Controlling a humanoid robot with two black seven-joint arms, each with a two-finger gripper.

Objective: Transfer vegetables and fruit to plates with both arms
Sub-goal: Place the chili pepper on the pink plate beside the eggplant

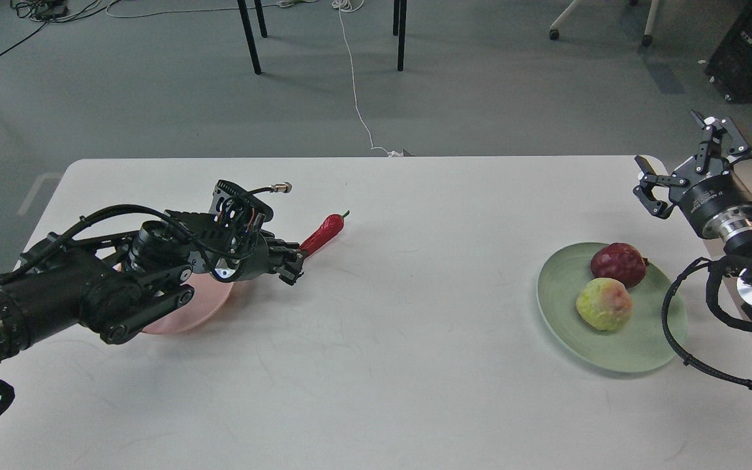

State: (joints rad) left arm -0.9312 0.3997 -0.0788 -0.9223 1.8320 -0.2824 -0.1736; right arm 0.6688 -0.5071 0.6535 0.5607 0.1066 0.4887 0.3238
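**Chili in the left gripper, fruit on the green plate**

On the white table [376, 365], the left gripper [292, 260] is closed around the lower end of the red chili [324, 233], whose green stem points up and away to the right. Just behind the gripper, the pink plate [187, 313] lies mostly hidden under the left arm (only its near rim shows). At the far right, the right gripper [683, 156] hangs above the table's edge with its fingers spread wide, holding nothing. Near it, the green plate [637, 352] carries the dark red fruit [617, 263] and the yellow-green fruit [604, 303], side by side and just touching.
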